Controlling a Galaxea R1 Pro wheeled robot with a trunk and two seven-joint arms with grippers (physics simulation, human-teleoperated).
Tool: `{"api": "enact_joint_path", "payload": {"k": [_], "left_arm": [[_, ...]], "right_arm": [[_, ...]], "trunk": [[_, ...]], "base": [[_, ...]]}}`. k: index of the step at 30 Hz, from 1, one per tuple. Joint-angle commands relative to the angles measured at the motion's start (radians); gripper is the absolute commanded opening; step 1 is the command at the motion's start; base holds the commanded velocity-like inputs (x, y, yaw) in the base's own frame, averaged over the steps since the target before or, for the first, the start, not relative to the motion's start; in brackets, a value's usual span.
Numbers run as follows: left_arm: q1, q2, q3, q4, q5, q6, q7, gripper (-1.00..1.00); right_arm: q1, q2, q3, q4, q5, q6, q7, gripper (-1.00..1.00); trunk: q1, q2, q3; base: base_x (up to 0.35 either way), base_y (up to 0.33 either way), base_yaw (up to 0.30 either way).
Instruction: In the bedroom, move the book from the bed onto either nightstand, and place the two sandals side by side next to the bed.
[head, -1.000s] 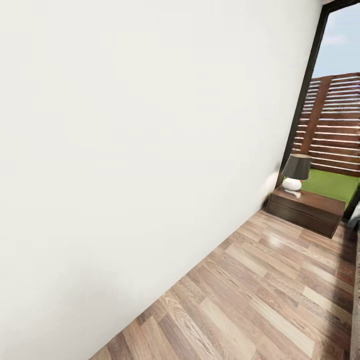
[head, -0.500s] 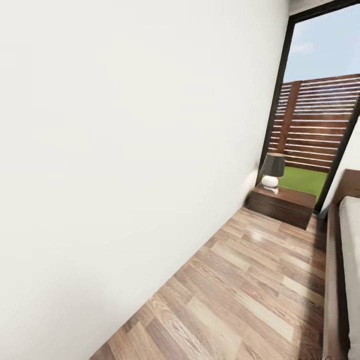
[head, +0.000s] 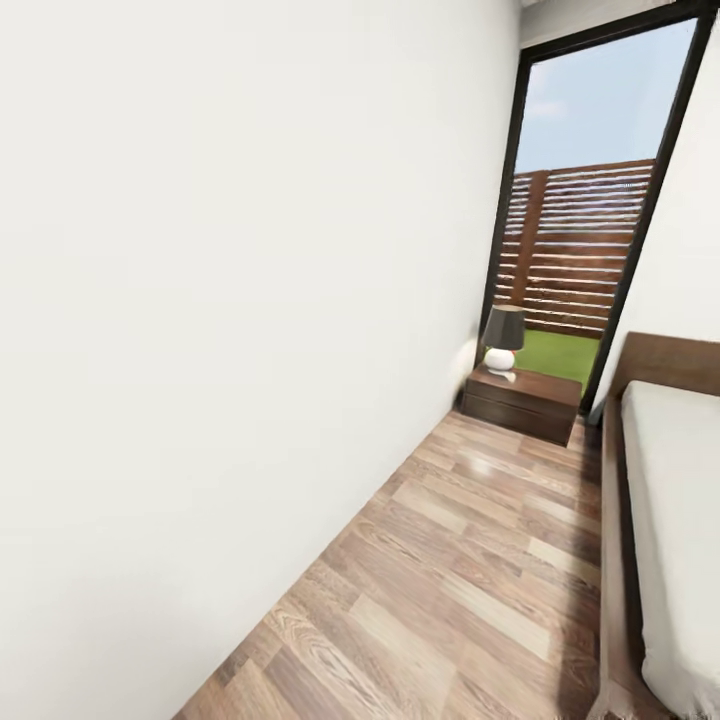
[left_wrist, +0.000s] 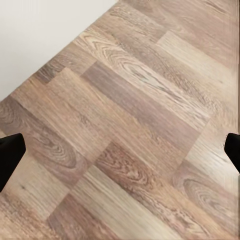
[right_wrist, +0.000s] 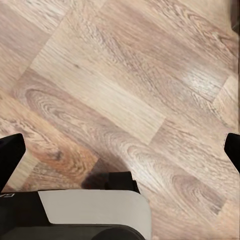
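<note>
The bed (head: 682, 520), with a pale mattress, dark wooden frame and flat headboard, runs along the right edge of the head view. At the far end of the floor strip, a dark reddish-brown nightstand (head: 522, 402) stands against the white wall beside the window. The book and the two sandals are out of view. In the left wrist view my left gripper (left_wrist: 120, 150) hangs open over bare wood planks, its black fingertips (left_wrist: 10, 152) far apart. My right gripper (right_wrist: 120, 150) is likewise open over the floor, holding nothing.
A lamp (head: 502, 338) with a dark shade and white base sits on the nightstand. A tall black-framed window (head: 590, 200) shows a slatted fence and grass. A white wall (head: 220, 330) bounds the plank floor (head: 470, 560) on the left. A grey and black part (right_wrist: 95, 212) of my own body shows at the bottom of the right wrist view.
The head camera has swung right: the nightstand and window have slid left in the picture, and the bed has come into view at the right edge.
</note>
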Motion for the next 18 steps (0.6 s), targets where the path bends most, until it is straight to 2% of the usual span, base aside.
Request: {"api": "enact_joint_path", "payload": {"k": [1,18], "left_arm": [[0.0,0.0,0.0,0.0,0.004,-0.003,-0.001,1.0],[-0.001,0.0,0.0,0.0,0.004,-0.003,-0.001,1.0]], "right_arm": [[0.0,0.0,-0.002,-0.001,0.0,-0.002,-0.001,1.0],[0.0,0.0,-0.002,-0.001,0.0,-0.002,-0.001,1.0]], "trunk": [[0.0,0.0,0.0],[0.0,0.0,0.012]], "base": [[0.0,0.0,-0.235],[0.0,0.0,-0.235]]}}
